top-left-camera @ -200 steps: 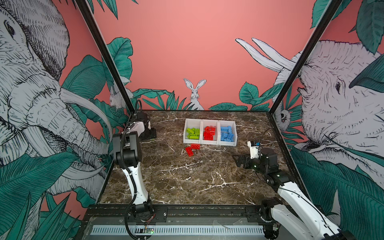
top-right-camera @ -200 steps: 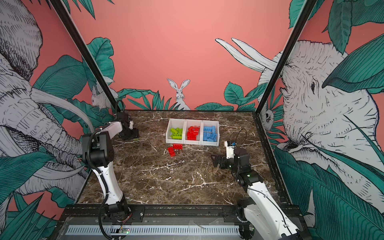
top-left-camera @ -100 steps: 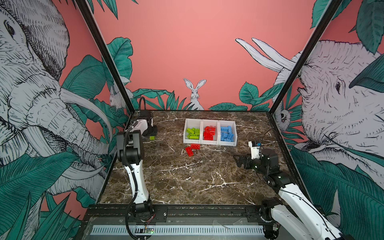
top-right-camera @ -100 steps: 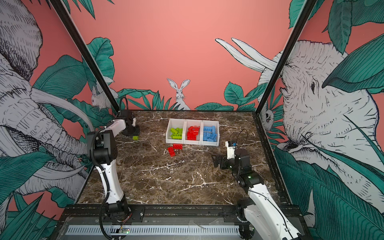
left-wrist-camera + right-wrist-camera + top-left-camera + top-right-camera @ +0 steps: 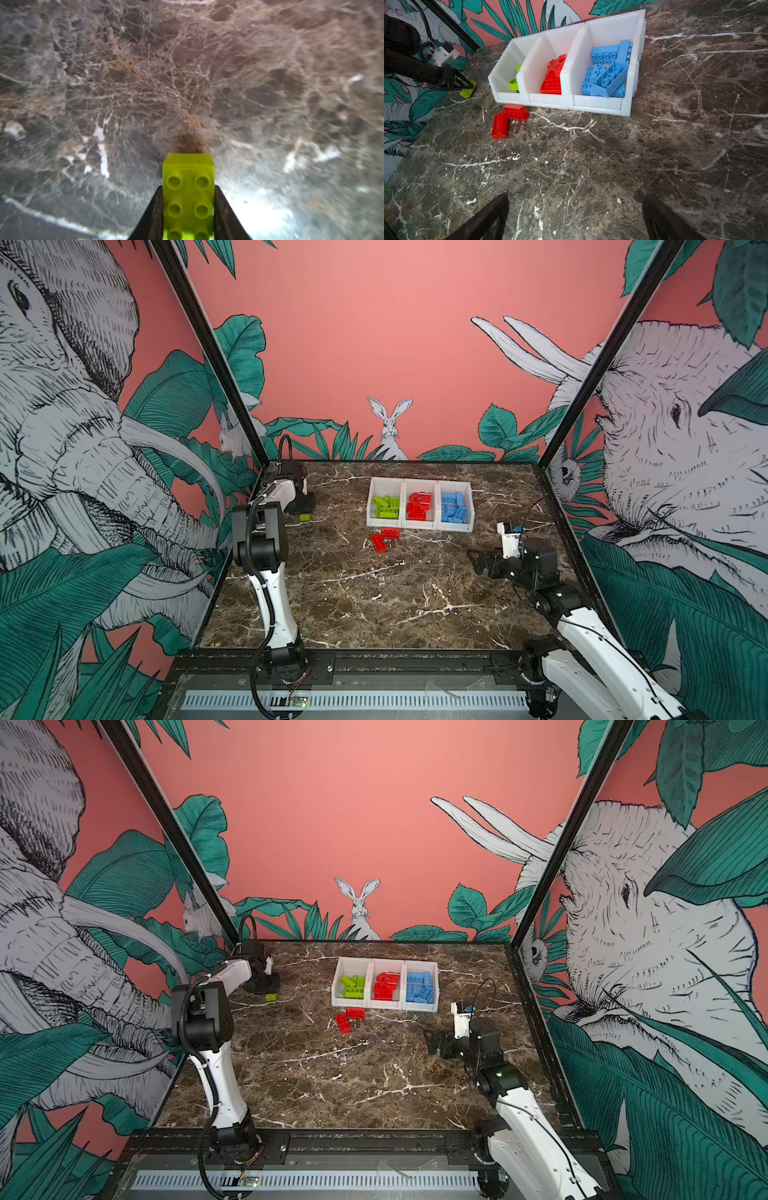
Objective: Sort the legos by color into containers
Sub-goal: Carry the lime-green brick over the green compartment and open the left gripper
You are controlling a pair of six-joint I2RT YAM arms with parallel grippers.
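My left claw (image 5: 188, 188) pinches the lime brick (image 5: 188, 164) near its rear, so the end jutting ahead of the claw could droop, twist loose, or clip the containers' (image 5: 402, 489) wall.

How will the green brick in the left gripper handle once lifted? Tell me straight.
Probably stiff: the green brick looks like hard moulded plastic with crisp edges. Likely light, being small enough to sit inside the left gripper. It could slip or pivot a little: its sides look smooth, and one end juts past the fingertips.
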